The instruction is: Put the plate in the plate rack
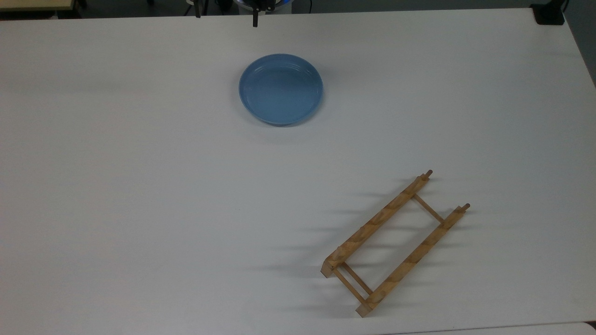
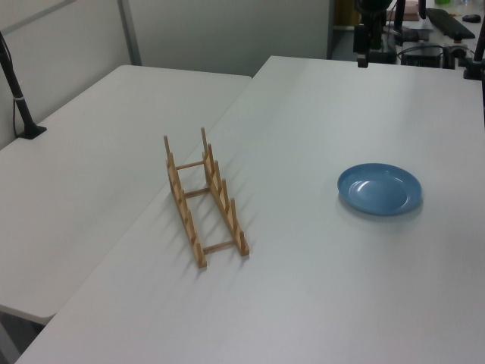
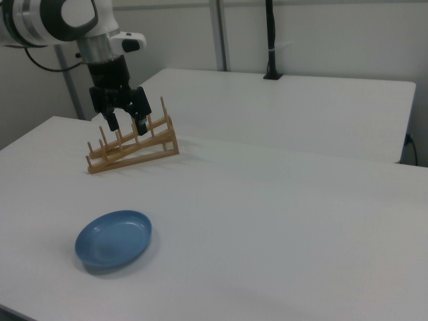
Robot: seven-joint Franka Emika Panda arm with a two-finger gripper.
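The blue plate (image 1: 281,89) lies flat and right way up on the white table (image 1: 139,186), towards the top view's upper middle. The wooden plate rack (image 1: 396,242) stands apart from it at the top view's lower right, slanted, with nothing between its pegs. In the left view the plate (image 2: 379,189) is at the right and the rack (image 2: 204,199) left of centre. My gripper (image 3: 127,125) hangs open and holds nothing, in the air well above the plate (image 3: 114,240). In the right view it overlaps the rack (image 3: 150,148) behind it.
A second white table (image 2: 91,144) adjoins on the left view's left, with a black post (image 2: 19,98) clamped at its edge. A black object (image 1: 549,14) sits at the top view's upper right corner. Desks with equipment stand beyond the far edge (image 2: 424,30).
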